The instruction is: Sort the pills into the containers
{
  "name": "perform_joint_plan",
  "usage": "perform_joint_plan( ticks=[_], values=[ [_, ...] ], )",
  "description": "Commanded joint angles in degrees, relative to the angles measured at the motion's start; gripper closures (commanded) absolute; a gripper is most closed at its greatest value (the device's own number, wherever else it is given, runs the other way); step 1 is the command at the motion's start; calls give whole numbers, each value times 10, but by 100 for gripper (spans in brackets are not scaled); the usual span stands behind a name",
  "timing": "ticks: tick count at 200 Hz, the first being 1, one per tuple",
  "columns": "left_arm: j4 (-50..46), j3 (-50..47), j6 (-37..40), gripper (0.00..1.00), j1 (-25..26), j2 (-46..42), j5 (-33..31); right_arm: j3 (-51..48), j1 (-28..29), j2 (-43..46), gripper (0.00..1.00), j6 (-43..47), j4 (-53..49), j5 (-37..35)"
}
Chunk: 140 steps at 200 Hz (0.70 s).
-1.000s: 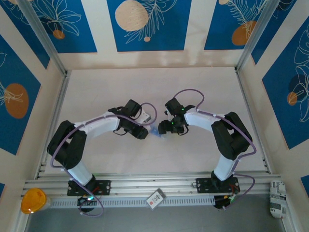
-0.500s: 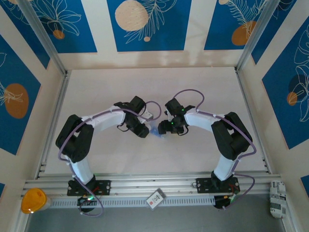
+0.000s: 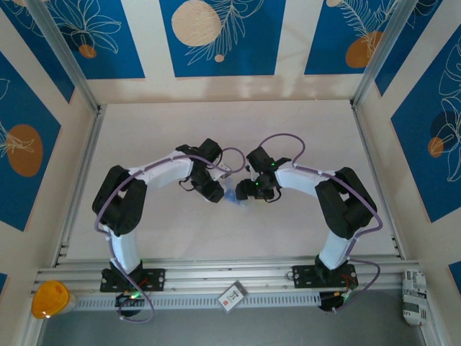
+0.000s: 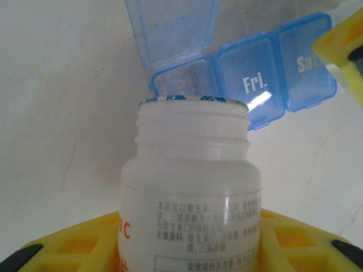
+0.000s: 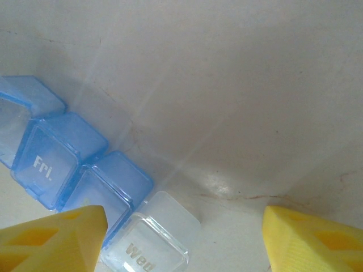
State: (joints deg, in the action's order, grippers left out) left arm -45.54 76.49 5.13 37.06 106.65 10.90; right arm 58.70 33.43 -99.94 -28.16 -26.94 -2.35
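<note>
Left wrist: my left end effector [image 4: 187, 249] clamps an uncapped white bottle [image 4: 193, 187] facing the blue pill box [image 4: 266, 79]; right end effector [image 5: 184, 238] spread beside it.

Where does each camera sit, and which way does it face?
Top external: above and behind, facing down at the table; left arm, right arm show.
Left wrist: faces the pill box past the white bottle in the left gripper.
Right wrist: faces the table and pill box; the open right gripper shows.
Wrists share: the Fri. compartment.
</note>
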Motion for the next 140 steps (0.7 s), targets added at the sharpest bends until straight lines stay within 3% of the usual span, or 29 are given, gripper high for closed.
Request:
perform_joint_plan(
  ticks=[1, 140],
  values=[
    [-40, 27, 15, 100, 8, 13, -5, -23, 8, -17, 27, -10, -6, -13],
    [-128, 103, 27, 100, 10, 70, -28, -28, 10, -14, 27, -20, 6, -9]
  ],
)
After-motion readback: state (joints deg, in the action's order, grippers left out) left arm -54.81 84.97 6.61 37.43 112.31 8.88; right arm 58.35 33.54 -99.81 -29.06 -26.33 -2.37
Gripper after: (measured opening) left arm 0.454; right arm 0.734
